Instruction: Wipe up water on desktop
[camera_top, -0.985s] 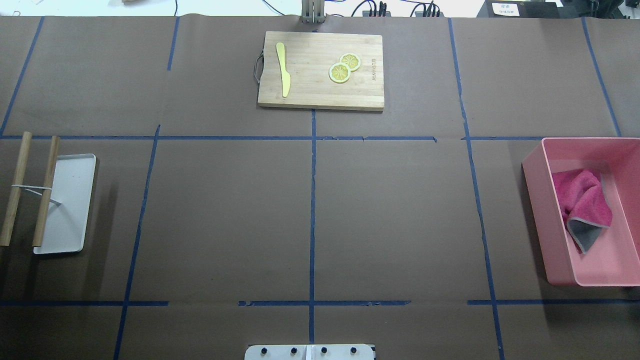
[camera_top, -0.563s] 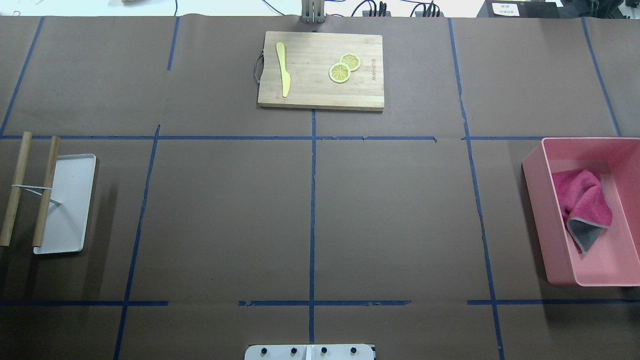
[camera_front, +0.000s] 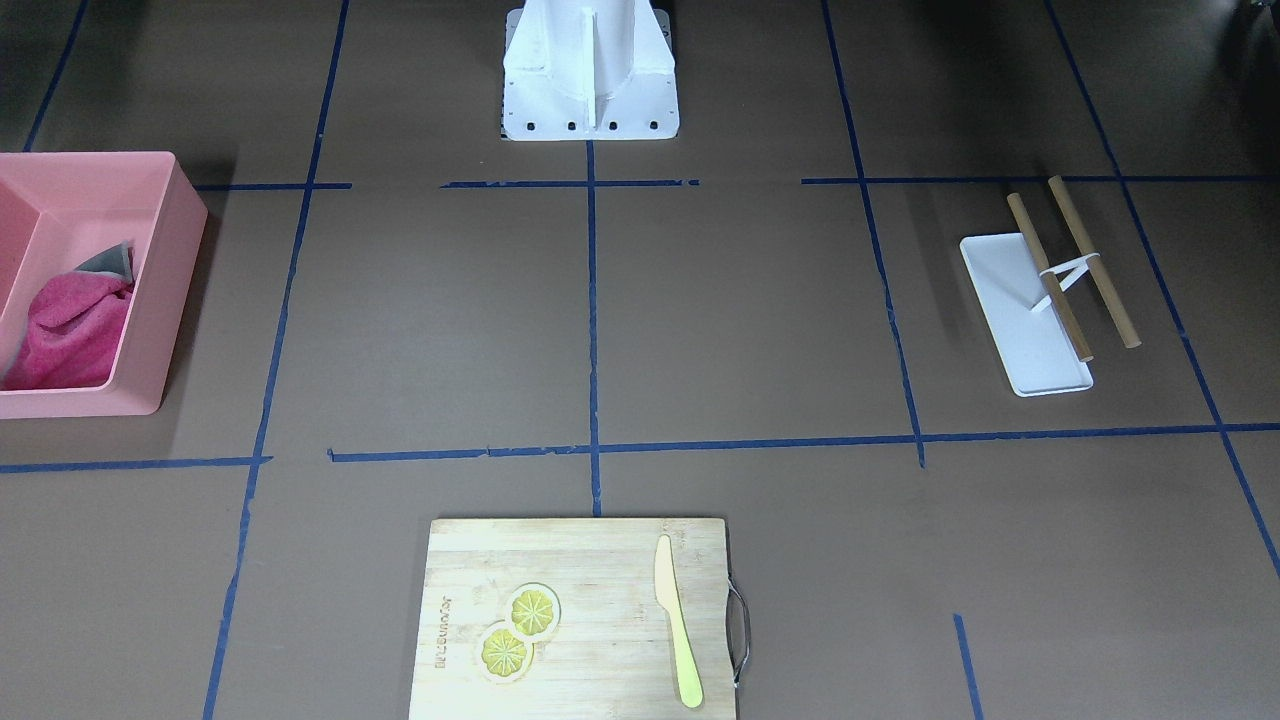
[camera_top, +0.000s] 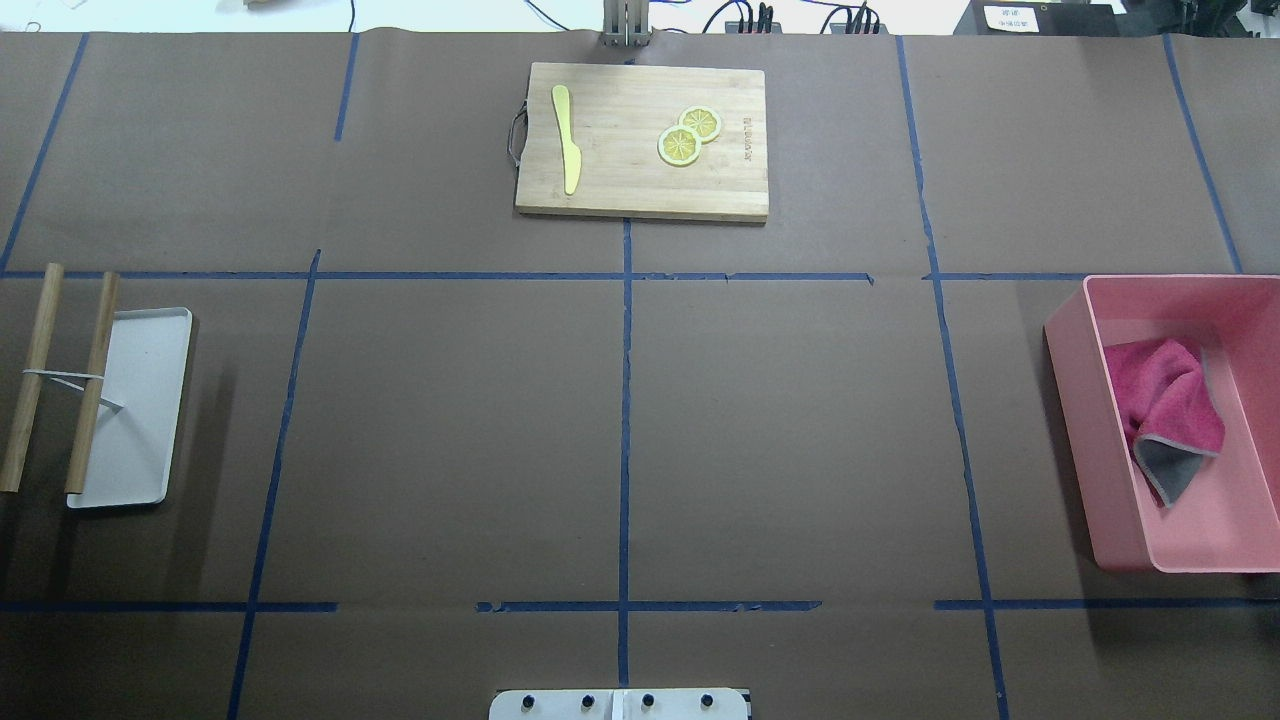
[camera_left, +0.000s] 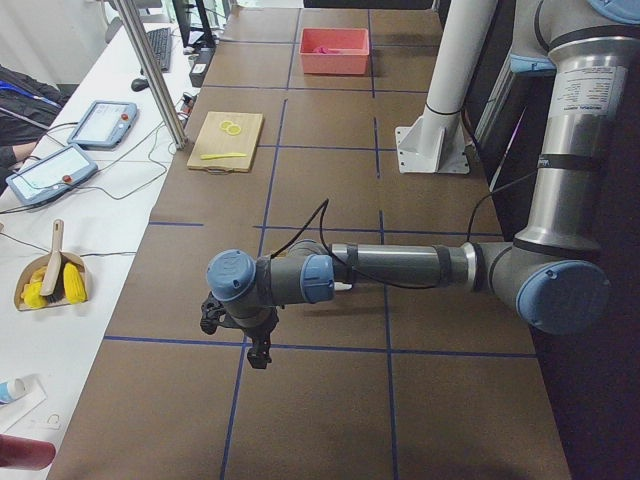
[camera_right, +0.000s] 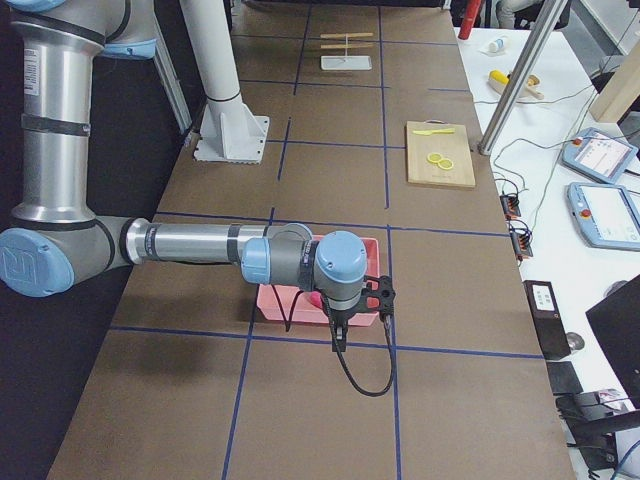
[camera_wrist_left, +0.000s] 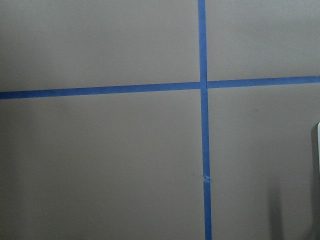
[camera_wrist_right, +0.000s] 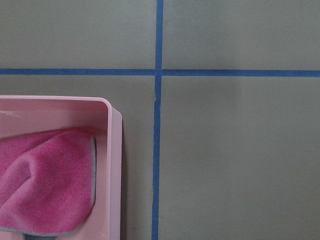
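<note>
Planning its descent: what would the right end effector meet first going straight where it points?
The right end effector points down; likely the desktop beside the pink bin, though depth is unclear.

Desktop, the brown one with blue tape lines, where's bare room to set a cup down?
The two big middle squares of the brown taped desktop are bare, bordered by the pale wooden cutting board, white flat tray, pink plastic bin and white robot base plate. Only those edges are taken.

Silver tubes (camera_left: 400, 265), blue joint caps (camera_left: 232, 275), black cable (camera_right: 366, 394), dark left gripper (camera_left: 257, 357), white pedestal (camera_front: 590, 70)
</note>
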